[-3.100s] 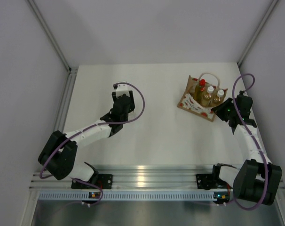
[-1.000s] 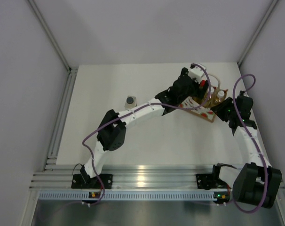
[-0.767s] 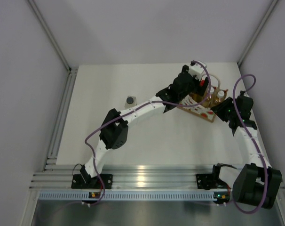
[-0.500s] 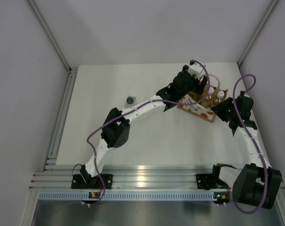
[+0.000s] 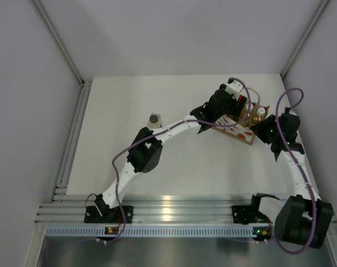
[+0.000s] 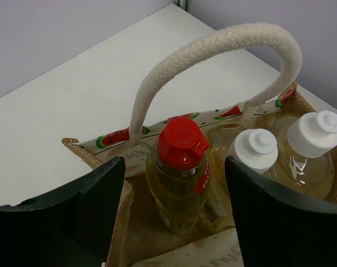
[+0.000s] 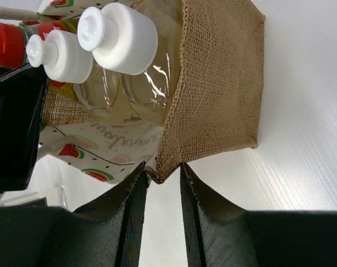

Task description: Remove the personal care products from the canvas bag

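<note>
The canvas bag (image 5: 233, 127) stands at the table's far right, with a white printed front and a rope handle (image 6: 213, 50). Inside stand a yellow bottle with a red cap (image 6: 179, 167) and two amber bottles with white caps (image 6: 256, 149) (image 6: 314, 133). My left gripper (image 6: 174, 192) is open, one jaw on each side of the yellow bottle with gaps showing. My right gripper (image 7: 162, 175) is shut on the bag's burlap corner (image 7: 221, 83). A bottle with a dark grey cap (image 5: 154, 119) stands on the table, left of the bag.
The left arm (image 5: 174, 129) stretches diagonally across the table's middle to the bag. Grey walls close in the back and both sides. An aluminium rail (image 5: 174, 208) runs along the near edge by the arm bases.
The left arm has left the mid-left table, where the grey-capped bottle now stands, and reached the bag. Over the last second its jaws have narrowed around the red-capped bottle. The right gripper stayed put.
</note>
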Robot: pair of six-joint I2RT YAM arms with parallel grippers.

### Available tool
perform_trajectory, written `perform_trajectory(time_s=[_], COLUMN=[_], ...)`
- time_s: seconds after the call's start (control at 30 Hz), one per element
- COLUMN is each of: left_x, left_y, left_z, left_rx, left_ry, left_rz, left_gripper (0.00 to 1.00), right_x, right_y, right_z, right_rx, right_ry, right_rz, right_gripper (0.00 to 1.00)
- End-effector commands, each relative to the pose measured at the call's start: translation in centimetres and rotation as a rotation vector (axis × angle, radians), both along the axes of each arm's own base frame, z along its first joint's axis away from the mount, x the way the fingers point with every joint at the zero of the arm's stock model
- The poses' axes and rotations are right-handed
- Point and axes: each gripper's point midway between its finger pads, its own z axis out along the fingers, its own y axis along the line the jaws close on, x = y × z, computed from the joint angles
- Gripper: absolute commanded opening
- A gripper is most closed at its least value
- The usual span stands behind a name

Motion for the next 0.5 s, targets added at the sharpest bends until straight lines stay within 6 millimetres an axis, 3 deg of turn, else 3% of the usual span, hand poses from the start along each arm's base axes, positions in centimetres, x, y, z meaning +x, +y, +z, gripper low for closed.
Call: perform_trajectory(time_s=[0.0,0.13,0.23,0.37,0.47], left_x=[1.0,1.4,1.4,1.6,1.7], left_y=[-0.3,-0.8,-1.2,-1.1,-1.1], left_z=[2.7,0.9,0.4,0.0,-0.3], left_rx=[-0.049,-0.034,-0.039,-0.028,-0.015], left_ry=[-0.058,-0.049,-0.042,-0.045,-0.051], left_rz=[0.008,0.010,-0.003,0.011,0.014], left_gripper=[0.77,0.77,0.75,0.66,0.66], right_x=[1.6,1.6,1.6,1.6,1.6], right_y=[-0.3,0.0,0.0,-0.1,0.0], right_z=[4.9,5.0,4.9,4.8,4.8], right_rx=[-0.048,-0.037,-0.038,-0.039,-0.040], right_ry=[-0.148,-0.149,-0.148,-0.147,-0.145], right_rz=[-0.001,0.007,0.009,0.010,0.015], right_gripper=[0.28,0.28,0.28,0.28,0.28])
